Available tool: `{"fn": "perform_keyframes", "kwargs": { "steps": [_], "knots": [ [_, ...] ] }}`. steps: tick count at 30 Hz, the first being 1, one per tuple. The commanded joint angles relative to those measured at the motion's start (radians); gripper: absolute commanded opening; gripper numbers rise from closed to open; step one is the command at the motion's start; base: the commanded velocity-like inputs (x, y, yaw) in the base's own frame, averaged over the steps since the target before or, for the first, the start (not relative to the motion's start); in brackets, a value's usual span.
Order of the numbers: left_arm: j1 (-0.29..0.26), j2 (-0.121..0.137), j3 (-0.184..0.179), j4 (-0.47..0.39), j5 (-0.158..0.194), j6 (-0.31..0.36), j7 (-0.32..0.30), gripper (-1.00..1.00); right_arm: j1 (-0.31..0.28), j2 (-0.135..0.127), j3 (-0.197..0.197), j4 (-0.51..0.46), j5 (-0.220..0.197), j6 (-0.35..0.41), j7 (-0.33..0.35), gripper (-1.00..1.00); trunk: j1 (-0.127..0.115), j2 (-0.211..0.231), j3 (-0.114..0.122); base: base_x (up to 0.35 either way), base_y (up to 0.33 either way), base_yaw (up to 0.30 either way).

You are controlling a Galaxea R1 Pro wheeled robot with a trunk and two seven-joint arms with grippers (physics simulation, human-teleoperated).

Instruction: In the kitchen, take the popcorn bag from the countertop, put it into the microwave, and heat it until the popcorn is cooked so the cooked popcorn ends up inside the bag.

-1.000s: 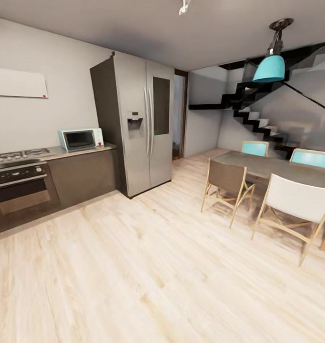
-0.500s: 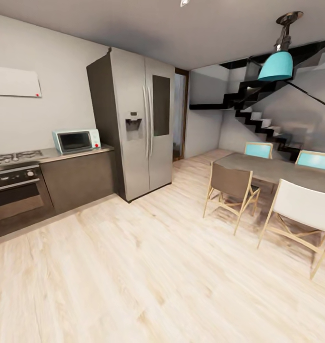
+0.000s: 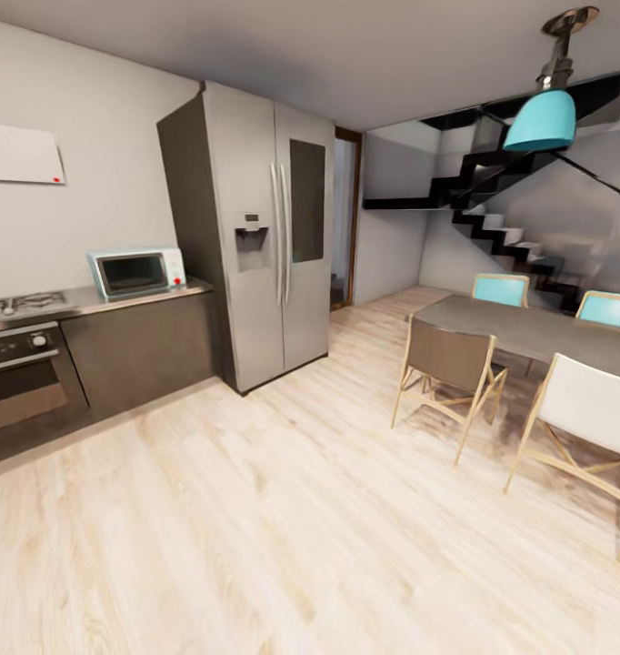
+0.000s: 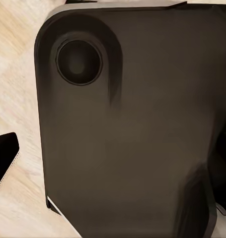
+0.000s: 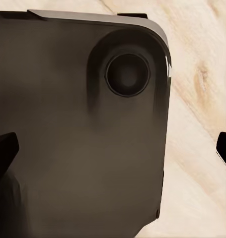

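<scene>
Nothing of the task is judged done: the microwave is seen shut on the counter beside the fridge across the room, no popcorn bag can be made out, possibly too small, and finger state cannot be told.
</scene>
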Motion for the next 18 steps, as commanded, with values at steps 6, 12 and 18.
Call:
{"fn": "perform_keyframes", "kwargs": {
  "steps": [6, 12, 18],
  "knots": [
    [0.000, 0.000, 0.001, -0.001, 0.003, 0.000, 0.001, 1.00, -0.001, 0.000, 0.000, 0.001, 0.000, -0.003, 0.001, 1.00, 0.001, 0.000, -0.001, 0.322, 0.054, 0.000],
    [0.000, 0.000, 0.001, -0.001, 0.003, 0.000, 0.001, 1.00, -0.001, 0.000, 0.000, 0.001, 0.000, -0.004, 0.001, 1.00, 0.001, 0.000, -0.001, 0.322, 0.096, 0.000],
    [0.000, 0.000, 0.000, -0.001, 0.003, 0.000, 0.001, 1.00, -0.001, 0.000, 0.000, 0.001, 0.000, -0.004, 0.001, 1.00, 0.001, 0.000, -0.001, 0.322, 0.097, 0.000]
  ]
}}
